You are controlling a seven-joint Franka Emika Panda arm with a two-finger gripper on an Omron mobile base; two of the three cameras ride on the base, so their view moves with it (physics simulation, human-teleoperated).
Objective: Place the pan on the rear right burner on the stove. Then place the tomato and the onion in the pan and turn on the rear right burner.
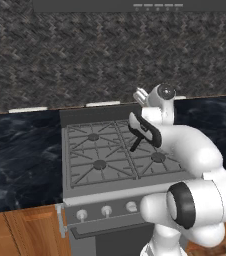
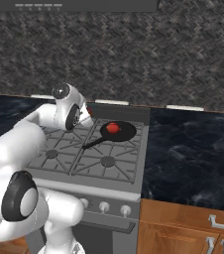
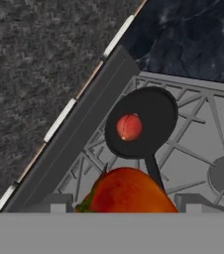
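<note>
The fingers (image 3: 126,211) gripped the tomato (image 3: 129,191) between them. It hung over the stove (image 3: 193,144), near the handle of the pan (image 3: 151,116). The onion (image 3: 129,127) lay in the pan.

Matte-black pan (image 3: 142,121), grey steel stove (image 2: 91,168), glossy dark marbled counter (image 2: 193,154).
</note>
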